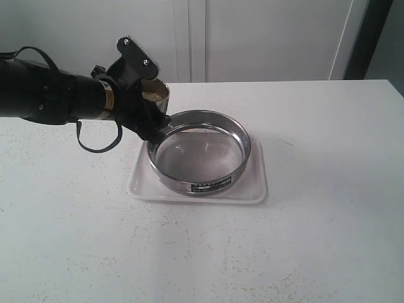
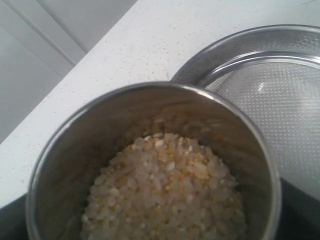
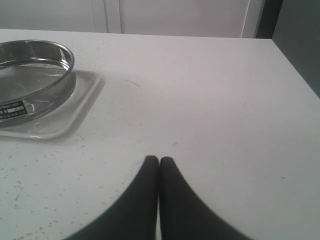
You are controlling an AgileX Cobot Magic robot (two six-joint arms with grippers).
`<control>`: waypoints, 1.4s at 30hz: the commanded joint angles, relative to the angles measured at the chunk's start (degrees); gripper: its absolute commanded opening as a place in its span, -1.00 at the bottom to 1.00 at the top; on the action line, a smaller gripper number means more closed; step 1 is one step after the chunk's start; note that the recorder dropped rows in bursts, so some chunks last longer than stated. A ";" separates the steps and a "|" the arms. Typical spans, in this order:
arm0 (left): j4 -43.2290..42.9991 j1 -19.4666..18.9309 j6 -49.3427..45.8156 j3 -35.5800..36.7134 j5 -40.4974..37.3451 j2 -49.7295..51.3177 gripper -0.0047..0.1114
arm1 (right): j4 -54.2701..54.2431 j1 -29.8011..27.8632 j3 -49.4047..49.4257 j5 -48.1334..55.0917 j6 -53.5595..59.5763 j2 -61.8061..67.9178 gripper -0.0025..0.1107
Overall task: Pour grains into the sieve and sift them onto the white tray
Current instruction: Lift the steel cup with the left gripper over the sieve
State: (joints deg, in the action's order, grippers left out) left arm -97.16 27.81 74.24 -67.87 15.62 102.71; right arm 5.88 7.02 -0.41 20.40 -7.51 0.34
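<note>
A small steel cup [image 1: 155,93] hangs at the sieve's back-left rim, with my left gripper [image 1: 144,101] shut on it. The cup [image 2: 150,130] is tilted slightly and holds the grains [image 2: 165,195], pale rice-like pieces mixed with tiny yellow granules. The sieve [image 1: 199,152], a wide shiny steel ring with a mesh bottom and a label strip, sits on the white tray [image 1: 142,183]; its mesh [image 2: 280,115] looks bare. In the right wrist view the sieve [image 3: 35,75] and tray [image 3: 80,107] lie off to one side. My right gripper [image 3: 159,160] is shut on nothing, low over the table.
A white table [image 1: 315,240] carries the tray, speckled with scattered tiny granules [image 3: 30,200]. White cabinet doors [image 1: 252,38] stand behind the table's far edge. The table's right edge [image 3: 295,65] drops off beside the right arm.
</note>
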 commanded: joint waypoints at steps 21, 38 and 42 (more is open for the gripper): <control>-2.78 2.11 -5.41 -8.19 -3.99 4.73 -0.92 | 0.07 -0.22 0.41 -0.79 -0.28 -0.34 -0.96; -2.78 5.66 -17.29 -8.19 -15.62 4.73 -0.92 | 0.07 -0.22 0.41 -0.79 -0.28 -0.34 -0.96; -2.78 5.66 -19.72 -8.19 -15.62 4.73 -0.92 | 0.07 -0.22 0.41 -0.79 -0.28 -0.34 -0.96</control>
State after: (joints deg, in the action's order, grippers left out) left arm -99.34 33.28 56.24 -75.61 0.98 108.16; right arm 5.88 7.02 -0.41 20.40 -7.63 0.34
